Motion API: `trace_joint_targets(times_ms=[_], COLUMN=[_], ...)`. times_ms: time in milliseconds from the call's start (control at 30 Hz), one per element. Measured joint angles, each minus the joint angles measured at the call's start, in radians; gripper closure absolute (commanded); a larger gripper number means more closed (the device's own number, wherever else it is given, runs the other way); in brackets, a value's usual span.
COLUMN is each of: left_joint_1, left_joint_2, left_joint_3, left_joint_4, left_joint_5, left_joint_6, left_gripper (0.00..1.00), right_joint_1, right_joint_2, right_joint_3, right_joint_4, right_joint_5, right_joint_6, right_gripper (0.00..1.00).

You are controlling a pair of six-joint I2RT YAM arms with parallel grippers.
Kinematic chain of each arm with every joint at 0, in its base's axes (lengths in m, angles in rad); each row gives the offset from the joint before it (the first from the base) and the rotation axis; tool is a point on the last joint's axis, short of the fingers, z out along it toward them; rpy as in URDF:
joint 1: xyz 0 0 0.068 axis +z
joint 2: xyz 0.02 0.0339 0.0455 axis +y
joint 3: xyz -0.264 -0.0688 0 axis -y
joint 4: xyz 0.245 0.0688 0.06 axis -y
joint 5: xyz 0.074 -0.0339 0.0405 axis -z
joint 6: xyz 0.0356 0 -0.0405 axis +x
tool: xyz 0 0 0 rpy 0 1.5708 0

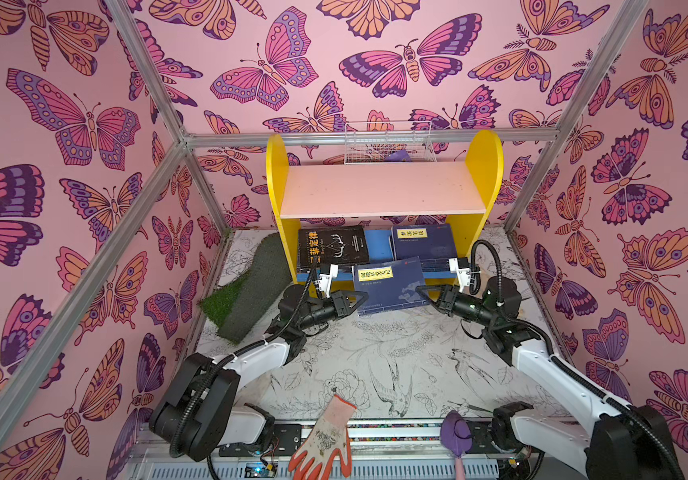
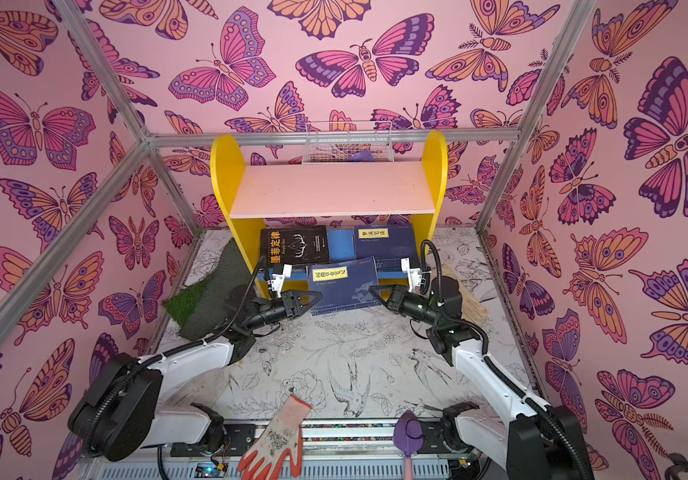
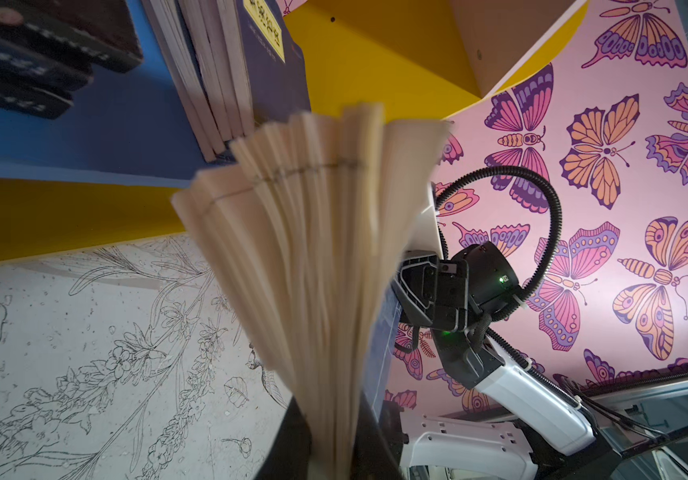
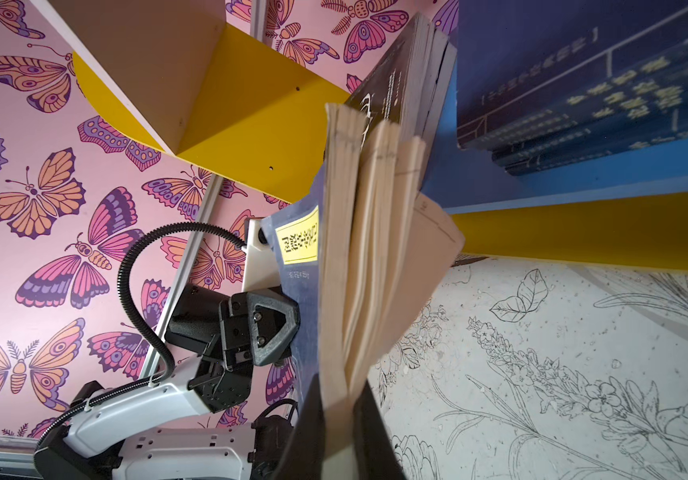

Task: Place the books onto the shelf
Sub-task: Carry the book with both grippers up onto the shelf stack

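Resting on the front edge of the shelf, mid-frame in both top views, the navy-blue book spans left gripper to right gripper — left wrist view: left jaws pinch its fanned pages — right wrist view: right jaws clamp them, fanned too.

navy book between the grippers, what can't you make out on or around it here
- Left gripper grip on the book: left wrist view, blurred fanned pages fill its jaws.
- Book's label text: both top views, too small to read.
- Navy stack rear: both top views, hidden under the pink board.
- Purple thing in the basket: both top views, tiny, behind wires.
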Motion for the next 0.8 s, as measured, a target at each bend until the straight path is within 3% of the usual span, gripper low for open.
trace_joint_targets(times_ms=[100, 200, 433, 600, 800], left_joint_1=[0.000, 0.008, 0.043, 0.042, 0.042], left_joint_2=[-0.021, -0.063, -0.118, -0.102, -0.097], left_joint_3=[0.006, 0.023, 0.061, 0.061, 0.062], left_joint_4=[-0.076, -0.175, -0.283, -0.312, -0.300], left_joint_5=[-0.035, -0.062, -0.059, -0.035, -0.015], left_joint_6=[0.012, 0.018, 0.015, 0.007, -0.010], left_gripper=[0.43, 0.38, 0.42, 0.55, 0.84], right_joint_1=[0.000, -0.003, -0.014, -0.014, -0.014], right_joint_2=[-0.004, -0.007, 0.029, 0.064, 0.082], right_joint_3=[0.000, 0.000, 0.000, 0.002, 0.021], right_joint_4=[0.001, 0.013, 0.100, 0.147, 0.150], right_joint_5=[0.005, 0.002, -0.045, -0.068, -0.084], right_joint_6=[0.002, 0.010, 0.058, 0.092, 0.095], right_gripper=[1.00, 1.00, 1.00, 1.00, 1.00])
